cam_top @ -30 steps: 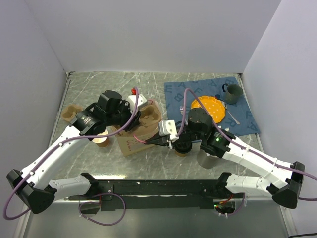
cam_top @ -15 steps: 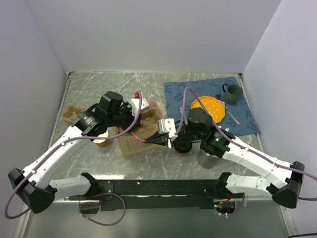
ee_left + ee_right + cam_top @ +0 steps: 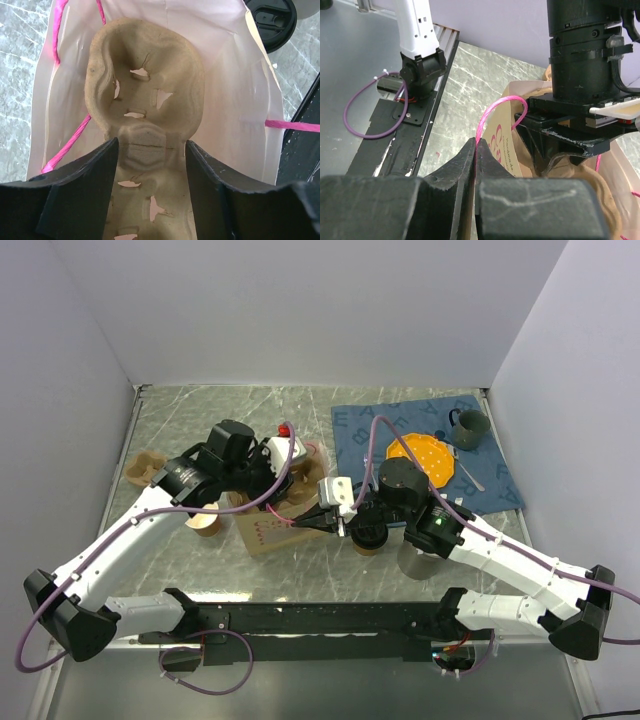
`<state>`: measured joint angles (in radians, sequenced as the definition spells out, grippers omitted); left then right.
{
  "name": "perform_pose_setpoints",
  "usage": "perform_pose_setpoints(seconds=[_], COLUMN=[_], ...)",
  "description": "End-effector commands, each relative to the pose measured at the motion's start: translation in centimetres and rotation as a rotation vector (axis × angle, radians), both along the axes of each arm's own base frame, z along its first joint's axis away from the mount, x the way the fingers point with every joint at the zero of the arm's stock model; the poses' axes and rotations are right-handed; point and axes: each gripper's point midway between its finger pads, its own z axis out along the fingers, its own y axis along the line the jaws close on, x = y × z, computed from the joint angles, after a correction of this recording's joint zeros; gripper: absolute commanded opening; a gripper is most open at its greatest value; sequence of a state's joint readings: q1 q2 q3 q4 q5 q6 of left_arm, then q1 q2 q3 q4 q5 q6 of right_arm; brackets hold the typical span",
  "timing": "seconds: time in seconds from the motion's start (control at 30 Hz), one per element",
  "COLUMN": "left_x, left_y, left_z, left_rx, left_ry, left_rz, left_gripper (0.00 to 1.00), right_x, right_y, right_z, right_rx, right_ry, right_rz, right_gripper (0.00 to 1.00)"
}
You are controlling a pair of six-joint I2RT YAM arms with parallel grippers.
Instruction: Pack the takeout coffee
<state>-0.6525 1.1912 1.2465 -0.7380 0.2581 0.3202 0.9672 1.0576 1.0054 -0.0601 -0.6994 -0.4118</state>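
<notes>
Takeout coffee [image 3: 368,536] stands upright just right of the right gripper [image 3: 312,523], beneath that arm's wrist and outside the paper bag [image 3: 258,532]. The right gripper pinches the bag's pink handle [image 3: 492,112]. The left gripper [image 3: 151,146] is part open around a pulp cup carrier [image 3: 145,90] lying in the bag's mouth, with narrow margins at both bag walls.

Tabletop [image 3: 180,420] is grey marble-look w/ white veins. Blue cloth mat [image 3: 365,430] has paler letter print. Round orange plate [image 3: 425,458] w/ small dots. Dark green mug [image 3: 470,428]. Brown kraft paper bag [image 3: 262,532] has red print outside, whitish inside. Pink string handle [image 3: 492,114]. Plain tan moulded-pulp cup carrier [image 3: 145,95]. Small brown kraft paper cup [image 3: 368,538] w/ black round lid. Robot arms [image 3: 110,540] white w/ black joints; cables [image 3: 347,107] purple. Left gripper [image 3: 151,145] & right gripper [image 3: 476,146] both black.
</notes>
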Motion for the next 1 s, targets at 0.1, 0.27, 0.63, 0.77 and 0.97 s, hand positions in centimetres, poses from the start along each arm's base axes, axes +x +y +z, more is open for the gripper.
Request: perform_pose_setpoints(seconds=[0.1,0.27,0.63,0.77,0.97], left_x=[0.2,-0.8,-2.9,-1.5,-0.8], left_y=[0.1,-0.2,-1.6,-0.8,-0.2], left_z=[2.4,1.5,0.6,1.1,1.1], left_rx=[-0.015,-0.025,-0.095,-0.060,-0.023], left_ry=[-0.069,-0.029,0.060,0.000,-0.018], left_rz=[-0.016,-0.055,-0.143,-0.076,-0.049], left_gripper=[0.60,0.57,0.55,0.59,0.61], right_x=[0.0,0.0,0.3,0.3,0.3], right_y=[0.1,0.0,0.3,0.3,0.3], right_z=[0.8,0.9,1.0,1.1,0.8], right_rx=[0.017,0.019,0.017,0.020,0.015], right_ry=[-0.002,0.005,0.023,0.024,0.034], right_rz=[-0.010,-0.013,-0.024,-0.026,-0.032], right_gripper=[0.05,0.05,0.05,0.06,0.08])
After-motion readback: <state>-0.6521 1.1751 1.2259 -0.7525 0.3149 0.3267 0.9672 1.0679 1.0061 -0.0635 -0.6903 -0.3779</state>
